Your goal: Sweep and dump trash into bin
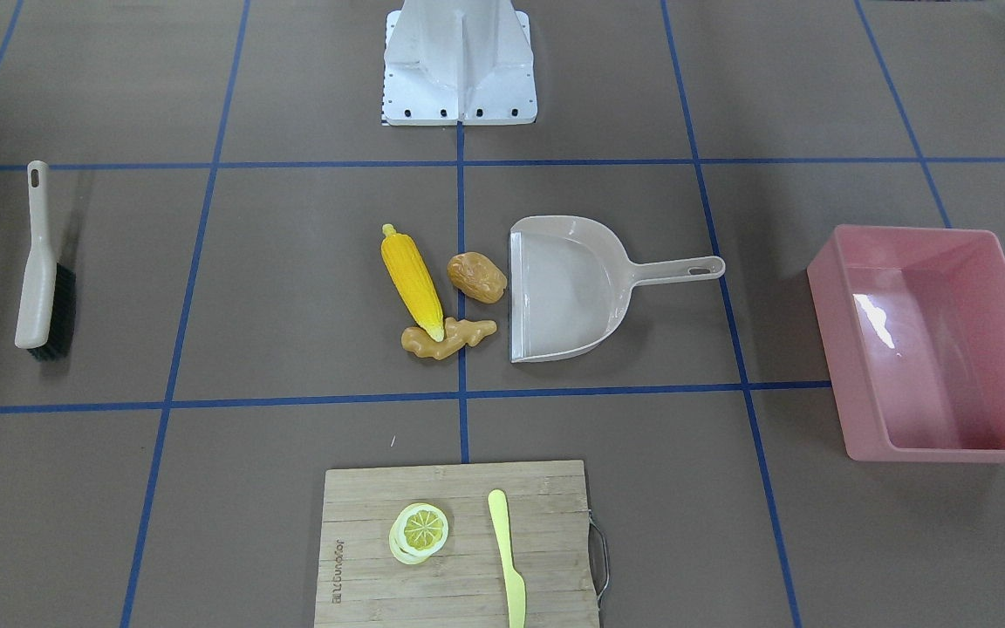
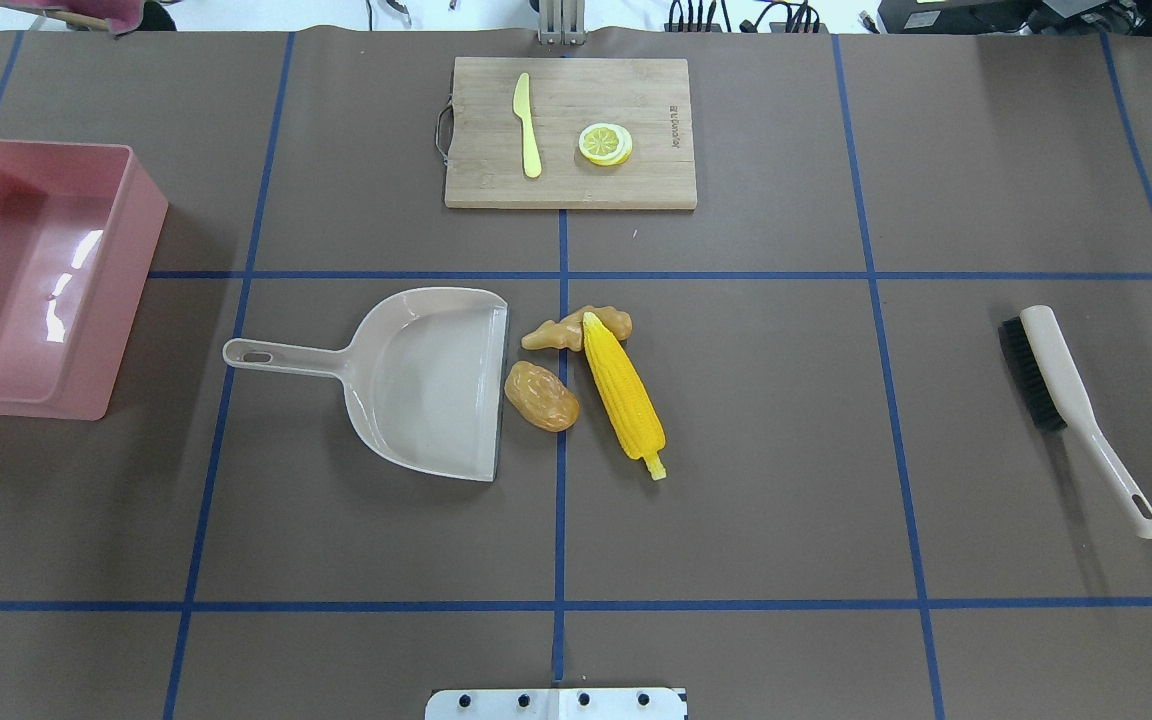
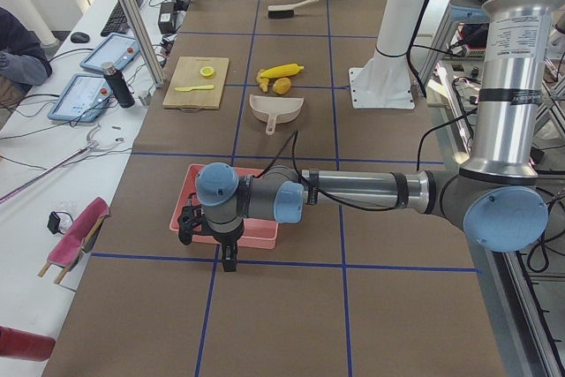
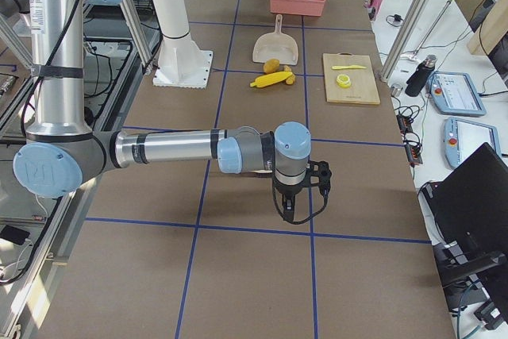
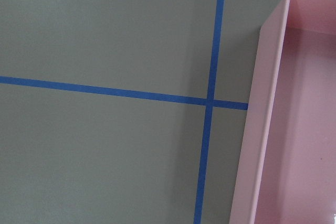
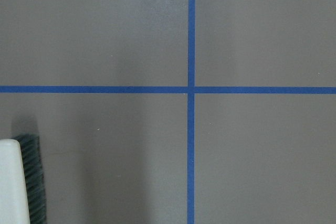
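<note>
The trash lies mid-table: a yellow corn cob (image 1: 413,281) (image 2: 622,395), a brown potato chunk (image 1: 476,276) (image 2: 541,396) and a tan ginger root (image 1: 450,338) (image 2: 576,327), next to the open mouth of a beige dustpan (image 1: 568,288) (image 2: 426,380). The pink bin (image 1: 832,336) (image 2: 131,300) is empty at the robot's left end. My left gripper (image 3: 229,260) hangs over the bin's outer edge (image 5: 262,129). My right gripper (image 4: 287,212) hangs at the other end by the brush (image 6: 13,182). I cannot tell whether either gripper is open or shut.
A beige brush with black bristles (image 1: 36,262) (image 2: 1056,370) lies at the robot's right end. A wooden cutting board (image 1: 363,541) (image 2: 476,170) on the far side carries a lemon slice (image 1: 420,530) and a pale yellow knife (image 1: 507,558). An operator sits beyond the table (image 3: 18,59).
</note>
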Robot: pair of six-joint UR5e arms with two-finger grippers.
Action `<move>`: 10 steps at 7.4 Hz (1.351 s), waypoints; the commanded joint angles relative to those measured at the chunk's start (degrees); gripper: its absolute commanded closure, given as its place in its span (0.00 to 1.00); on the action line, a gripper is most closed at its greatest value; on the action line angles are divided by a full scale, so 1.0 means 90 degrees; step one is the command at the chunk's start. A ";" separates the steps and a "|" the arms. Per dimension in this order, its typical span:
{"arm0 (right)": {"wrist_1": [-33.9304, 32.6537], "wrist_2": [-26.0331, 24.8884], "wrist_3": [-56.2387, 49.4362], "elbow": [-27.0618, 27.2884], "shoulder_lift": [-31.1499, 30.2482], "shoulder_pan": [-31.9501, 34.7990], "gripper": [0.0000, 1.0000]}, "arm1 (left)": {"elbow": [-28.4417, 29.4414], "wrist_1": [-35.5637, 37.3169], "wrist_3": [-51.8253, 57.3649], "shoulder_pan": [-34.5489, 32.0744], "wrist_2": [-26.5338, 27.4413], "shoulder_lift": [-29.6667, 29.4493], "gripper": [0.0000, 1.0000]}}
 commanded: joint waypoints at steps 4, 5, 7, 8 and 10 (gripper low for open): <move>-0.0107 0.0068 0.0000 0.0039 -0.0010 0.0010 0.00 | 0.0050 -0.0001 0.0000 0.0010 -0.0005 -0.0047 0.02; -0.0127 0.0078 0.0000 0.0097 -0.0048 0.0019 0.00 | 0.0040 -0.0001 0.0000 0.0010 -0.0005 -0.0047 0.02; -0.0127 0.0068 0.0000 0.0117 -0.0058 0.0019 0.00 | 0.0001 -0.0001 0.0000 0.0010 0.0005 -0.0047 0.02; -0.0127 0.0049 0.0000 0.0117 -0.0058 0.0019 0.00 | -0.0019 -0.0010 0.0000 0.0010 -0.0005 -0.0047 0.02; -0.0127 0.0010 0.0000 0.0108 -0.0029 -0.0010 0.00 | -0.0164 -0.0040 0.0000 0.0029 -0.0014 -0.0299 0.02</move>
